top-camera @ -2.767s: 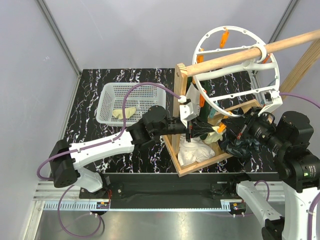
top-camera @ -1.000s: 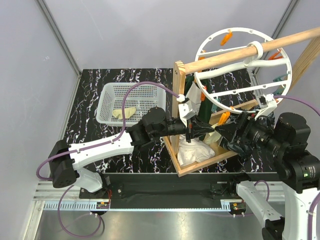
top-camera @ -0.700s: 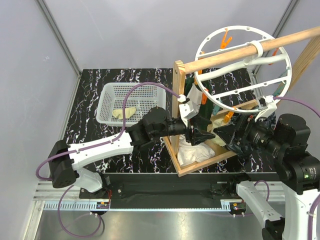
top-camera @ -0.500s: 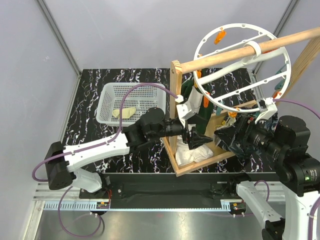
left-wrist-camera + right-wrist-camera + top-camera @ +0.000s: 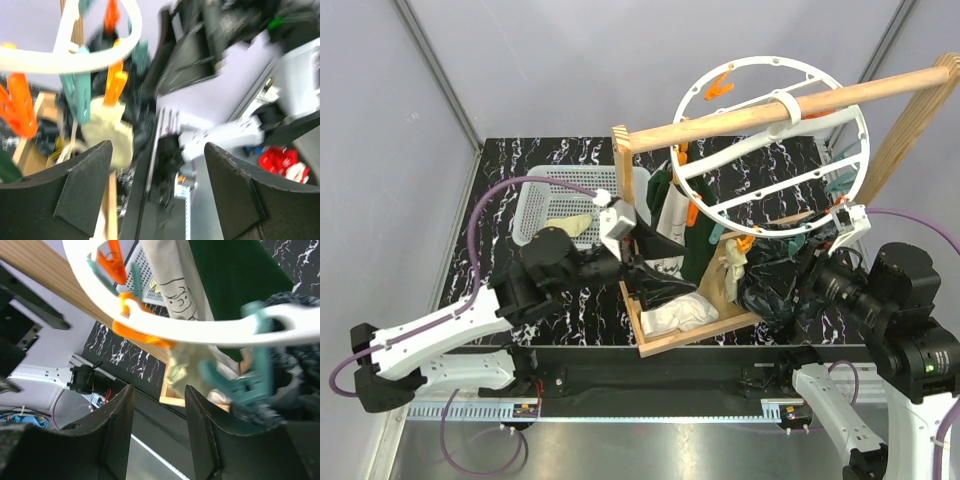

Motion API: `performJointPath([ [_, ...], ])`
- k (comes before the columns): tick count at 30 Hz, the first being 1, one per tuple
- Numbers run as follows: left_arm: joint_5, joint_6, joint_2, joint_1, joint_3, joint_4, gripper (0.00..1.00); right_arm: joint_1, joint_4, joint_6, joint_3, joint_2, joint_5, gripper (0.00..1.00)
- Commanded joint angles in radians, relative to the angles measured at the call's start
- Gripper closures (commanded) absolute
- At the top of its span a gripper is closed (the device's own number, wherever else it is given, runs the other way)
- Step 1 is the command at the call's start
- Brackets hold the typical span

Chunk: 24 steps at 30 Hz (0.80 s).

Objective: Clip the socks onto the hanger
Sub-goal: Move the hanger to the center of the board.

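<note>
**Hanger** (image 5: pixel 770 60): white ring with spokes, tilted, hooked over a wooden rod (image 5: pixel 720 122). Orange and teal pegs sit along its rim.

**Sock** (image 5: pixel 107 135): cream, hanging just below the hanger's lower rim from an orange peg (image 5: pixel 116 82).

**Other sock** (image 5: pixel 575 226): 1 pale piece lying in a white basket (image 5: pixel 525 215), well left of the hanger on the black counter (image 5: pixel 500 160).

**Left pincer** (image 5: pixel 157 150): wide, nothing between its fingers. It is below the hanger and faces the hung sock.

**Right pincer** (image 5: pixel 159 390): fingers apart, holding nothing. It is under the hanger's rim, near a teal peg (image 5: pixel 250 370).

**Garment** (image 5: pixel 675 225): dark green and white, hanging beneath the hanger's left side.

**White cloth** (image 5: pixel 670 315): bunched in the wooden frame (image 5: pixel 690 338) below the hanger.
</note>
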Motion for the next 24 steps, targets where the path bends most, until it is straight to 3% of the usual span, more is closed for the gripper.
performJointPath([
  [1, 0.015, -0.071, -0.021, 0.009, -0.023, 0.133, 0.20, 0.005, 0.090, 0.032, -0.013, 0.029, 0.016, 0.50],
  [4, 0.125, -0.074, 0.061, 0.009, 0.054, 0.113, 0.20, 0.005, 0.079, 0.047, -0.010, 0.053, 0.059, 0.50],
  [6, 0.270, -0.058, 0.101, 0.007, 0.054, 0.197, 0.25, 0.005, 0.086, 0.058, -0.020, 0.060, 0.049, 0.50],
  [9, 0.305, -0.001, 0.091, -0.008, 0.026, 0.267, 0.35, 0.005, 0.085, 0.052, -0.025, 0.056, 0.056, 0.49],
  [12, 0.294, 0.108, 0.054, -0.043, 0.003, 0.229, 0.33, 0.006, 0.053, 0.024, -0.024, 0.064, 0.073, 0.48],
  [18, 0.464, 0.235, -0.035, -0.080, 0.028, 0.105, 0.26, 0.005, 0.053, -0.002, -0.036, 0.070, 0.109, 0.45],
  [20, 0.438, 0.251, -0.105, -0.085, 0.017, 0.063, 0.30, 0.005, 0.059, -0.002, -0.045, 0.073, 0.104, 0.45],
  [22, 0.284, 0.269, -0.165, -0.085, -0.004, -0.021, 0.37, 0.005, 0.063, 0.001, -0.048, 0.075, 0.099, 0.45],
  [23, 0.195, 0.274, -0.229, -0.085, -0.020, -0.060, 0.39, 0.005, 0.064, 0.001, -0.048, 0.076, 0.096, 0.45],
  [24, -0.003, 0.278, -0.256, -0.085, -0.023, -0.160, 0.41, 0.006, 0.060, -0.001, -0.047, 0.078, 0.098, 0.44],
])
